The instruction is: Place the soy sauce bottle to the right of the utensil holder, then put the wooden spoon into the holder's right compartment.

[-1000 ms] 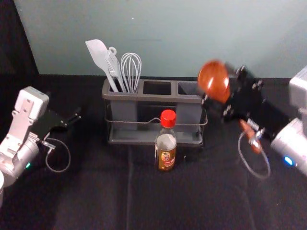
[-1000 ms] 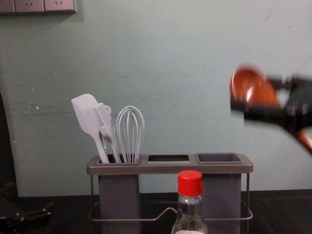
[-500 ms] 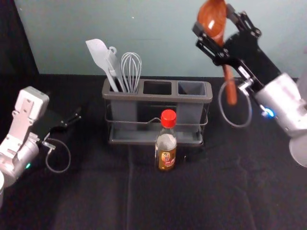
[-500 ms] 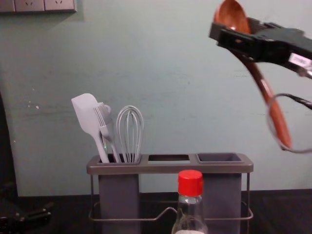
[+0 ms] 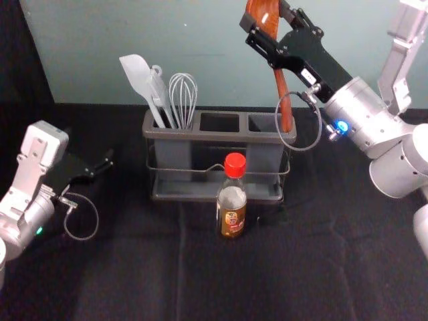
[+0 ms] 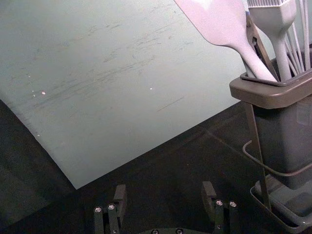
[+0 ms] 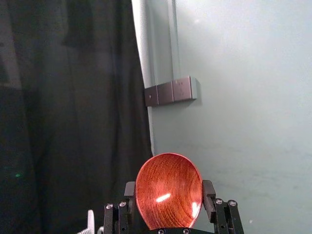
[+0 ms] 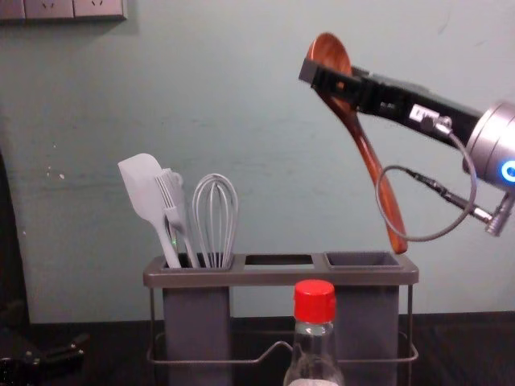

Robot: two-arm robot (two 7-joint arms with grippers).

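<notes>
High at the back right, my right gripper (image 5: 265,27) is shut on the wooden spoon (image 5: 283,93) by its bowl. The handle hangs down, its tip by the rim of the right compartment (image 8: 362,259). In the right wrist view the spoon's bowl (image 7: 168,190) lies between the fingertips of the right gripper (image 7: 168,195). The utensil holder (image 5: 194,134) has white utensils in its left compartment. In front of the holder, right of its middle, the soy sauce bottle (image 5: 232,207) stands upright. My left gripper (image 5: 100,166) is parked at the left, open in the left wrist view (image 6: 164,195).
A white spatula (image 8: 143,189), a brush (image 8: 173,201) and a whisk (image 8: 214,217) rise above the holder's left end. Behind the black table (image 5: 134,267) is a pale wall. A cable (image 8: 426,233) loops below my right gripper.
My right gripper has carried the spoon left and inward, from out at the right to above the holder's right end. The handle has swung to point downward. Bottle, holder and left arm have stayed put.
</notes>
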